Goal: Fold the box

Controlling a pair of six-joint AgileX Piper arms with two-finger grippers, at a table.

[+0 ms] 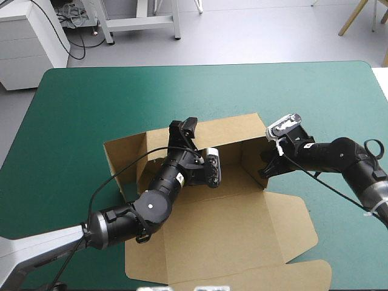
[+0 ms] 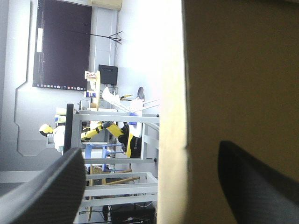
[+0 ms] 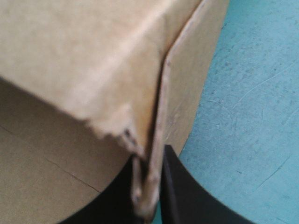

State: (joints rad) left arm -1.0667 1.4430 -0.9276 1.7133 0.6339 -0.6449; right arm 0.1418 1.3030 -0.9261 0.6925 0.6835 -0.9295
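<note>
The brown cardboard box (image 1: 230, 224), a cut sheet of board, sits at the middle of the teal-green table cover (image 1: 79, 109), reaching toward the near edge. It is partly formed. The far, left and right walls stand up as an open tray, and the lid with its side flaps lies flat on the near side.

The left gripper (image 1: 183, 136) comes in over the tray's floor and is up at the far wall. In its own wrist view (image 2: 150, 148) the black fingers (image 2: 46, 196) stand wide apart, with the upright edge of the brown wall rising between them.

The right gripper (image 1: 267, 167) is at the near end of the right wall. Seen from its wrist (image 3: 150, 177), the two black fingers (image 3: 175, 186) are pinched almost together on the wall's doubled edge. Teal-green cover shows just beside them, outside the box.
</note>
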